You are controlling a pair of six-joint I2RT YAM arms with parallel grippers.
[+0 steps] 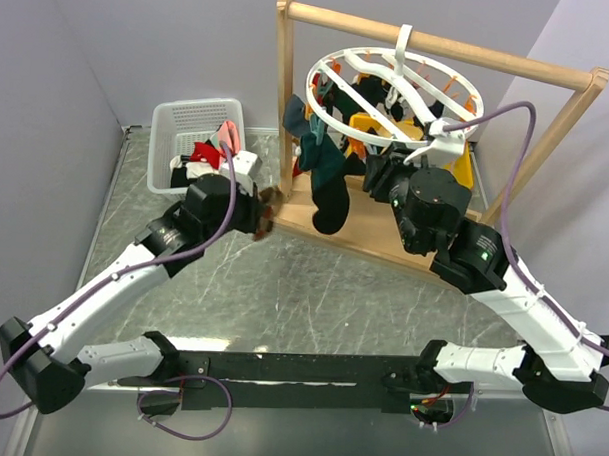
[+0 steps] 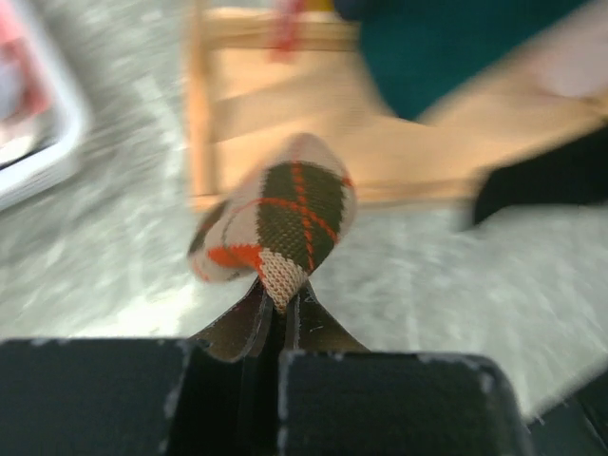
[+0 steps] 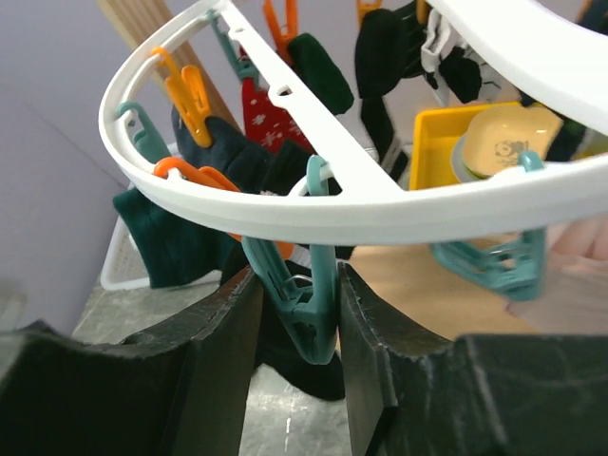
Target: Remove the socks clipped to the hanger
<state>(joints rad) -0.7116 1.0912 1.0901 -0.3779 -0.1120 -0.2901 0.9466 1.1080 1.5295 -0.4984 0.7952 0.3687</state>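
Left gripper [image 2: 277,313]: clamped on argyle sock [image 2: 290,218], above table [image 2: 114,275]
Right gripper [image 3: 296,290]: pinching teal clip [image 3: 313,328] on hanger [image 3: 380,214] rim
Socks [image 3: 176,242]: dark ones hanging under hanger

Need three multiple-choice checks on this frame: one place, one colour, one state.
1. In the top view, the basket sits: A left of the wooden frame; B right of it; C in front of it.
2. The clip between the right gripper fingers is: A teal; B orange; C white.
3. The left gripper is: A open, empty; B shut on an argyle sock; C shut on a clip.
A: basket lies beyond the frame's left post. A: teal clip between the fingers. B: sock pinched in closed fingers.
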